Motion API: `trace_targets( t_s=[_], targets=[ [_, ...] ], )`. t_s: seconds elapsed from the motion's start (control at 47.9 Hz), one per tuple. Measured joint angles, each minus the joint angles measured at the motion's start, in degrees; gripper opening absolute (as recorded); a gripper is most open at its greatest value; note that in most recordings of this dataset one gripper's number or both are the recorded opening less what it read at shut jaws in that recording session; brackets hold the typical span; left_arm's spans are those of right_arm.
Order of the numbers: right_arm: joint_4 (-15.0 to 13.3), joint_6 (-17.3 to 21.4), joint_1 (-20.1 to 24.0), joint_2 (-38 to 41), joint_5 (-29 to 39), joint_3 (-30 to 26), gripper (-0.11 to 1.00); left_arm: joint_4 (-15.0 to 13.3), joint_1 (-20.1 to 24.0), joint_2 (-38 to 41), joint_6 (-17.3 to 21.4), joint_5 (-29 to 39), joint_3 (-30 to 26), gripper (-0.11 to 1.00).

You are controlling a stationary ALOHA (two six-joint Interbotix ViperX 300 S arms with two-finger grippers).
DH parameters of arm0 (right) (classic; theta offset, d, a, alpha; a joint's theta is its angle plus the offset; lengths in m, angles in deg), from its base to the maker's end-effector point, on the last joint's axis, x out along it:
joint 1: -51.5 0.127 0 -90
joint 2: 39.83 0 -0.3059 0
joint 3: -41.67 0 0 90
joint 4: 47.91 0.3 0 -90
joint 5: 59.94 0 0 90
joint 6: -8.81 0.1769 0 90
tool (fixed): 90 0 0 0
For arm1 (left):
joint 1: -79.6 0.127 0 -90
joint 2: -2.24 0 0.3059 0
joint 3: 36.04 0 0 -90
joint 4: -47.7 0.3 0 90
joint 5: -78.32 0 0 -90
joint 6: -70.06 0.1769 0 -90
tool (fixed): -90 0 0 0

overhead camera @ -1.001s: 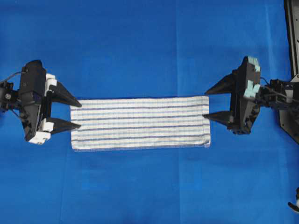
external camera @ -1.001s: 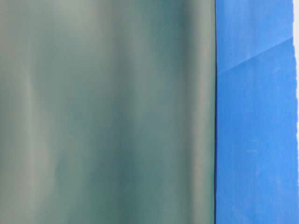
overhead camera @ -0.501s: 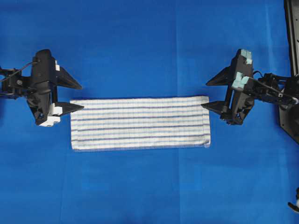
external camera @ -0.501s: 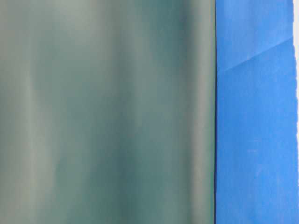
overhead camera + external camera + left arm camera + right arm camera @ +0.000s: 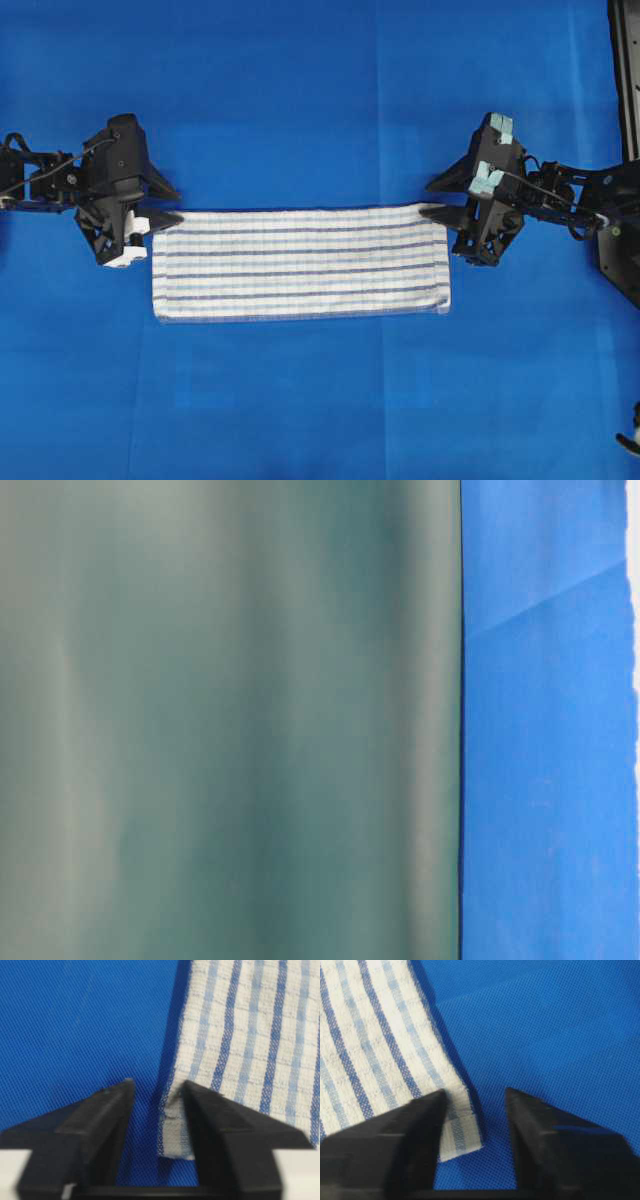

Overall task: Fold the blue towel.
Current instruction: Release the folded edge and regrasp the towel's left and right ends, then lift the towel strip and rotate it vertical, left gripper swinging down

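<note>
Both hands, the left hand [image 5: 163, 205] and right hand [image 5: 440, 199], are standing part-open astride the blue towel [image 5: 300, 262]'s upper corners, risking pinching the counter [image 5: 300, 90] covering too.

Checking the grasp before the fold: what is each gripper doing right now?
Left gripper: open, astride a blue towel corner.
Right gripper: open, astride the opposite corner.

blue towel [image 5: 300, 262], white woven cloth with dark- and pale-blue stripes, faint check, long rectangle, flat, mid blue table covering [image 5: 300, 90], long sides parallel to its front edge
</note>
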Motion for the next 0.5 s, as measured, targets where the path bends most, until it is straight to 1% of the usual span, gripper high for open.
trace_targets(
  t_s=[0.083,0.104,0.167,0.23,0.501],
  targets=[
    [0.00,0.09,0.00,0.09,0.00,-0.09,0.27,0.00,-0.09,0.26,-0.70,0.44,-0.26,0.18],
    [-0.09,0.18,0.00,0.00,0.00,-0.09,0.21,0.00,-0.18,0.26,-0.97,0.62,-0.44,0.14],
    [-0.09,0.18,0.00,0.09,0.00,-0.09,0.11,0.00,-0.70,0.18,-1.49,1.14,-0.62,0.04],
    [-0.09,0.18,0.09,0.00,0.00,-0.09,0.03,0.00,-0.88,0.09,-1.93,1.85,-0.79,0.03],
    [-0.18,0.09,0.09,0.00,0.00,-0.09,0.02,0.00,-1.23,-0.53,-2.46,6.15,-2.11,0.03]
  ],
)
